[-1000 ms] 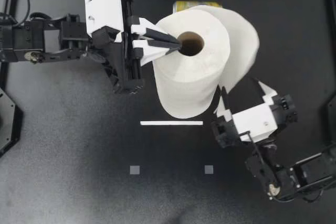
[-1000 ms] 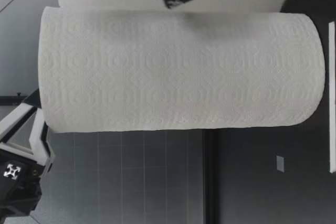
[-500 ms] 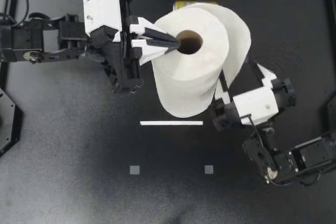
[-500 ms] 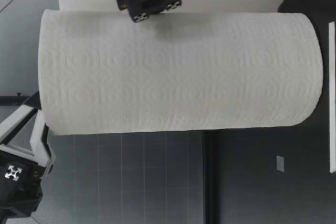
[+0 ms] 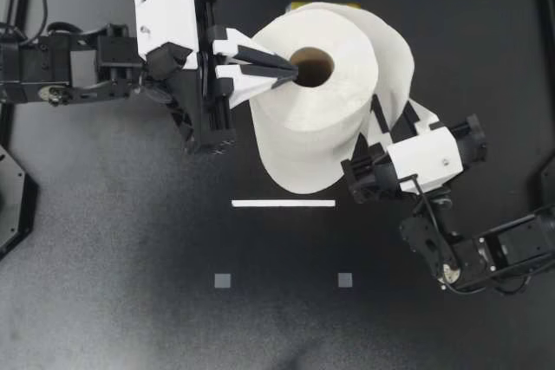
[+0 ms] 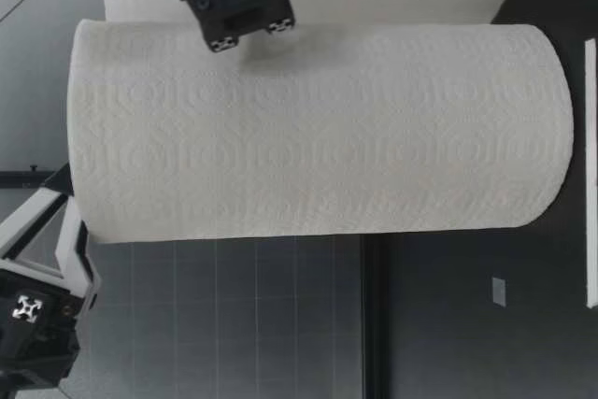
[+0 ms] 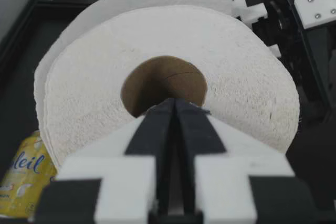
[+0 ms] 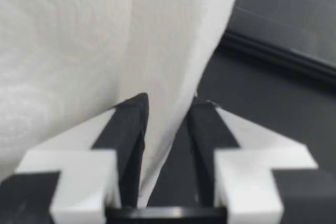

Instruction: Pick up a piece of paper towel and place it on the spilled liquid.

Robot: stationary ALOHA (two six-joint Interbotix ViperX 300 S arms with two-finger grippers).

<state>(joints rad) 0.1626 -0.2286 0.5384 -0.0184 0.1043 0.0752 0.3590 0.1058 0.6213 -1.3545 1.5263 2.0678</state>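
The left pincer [image 5: 290, 72], shut, is poking the core of the paper towel roll [image 5: 321, 132]; the right pincer [image 5: 391, 119], slightly open, is straddling the loose sheet [image 5: 395, 51].

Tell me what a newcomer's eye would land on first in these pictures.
The big white paper towel roll stands upright in the middle of the table, filling most of the low view. My left gripper pokes its shut fingers at the rim of the cardboard core, while my right gripper has the loose sheet off the roll between its open fingers.
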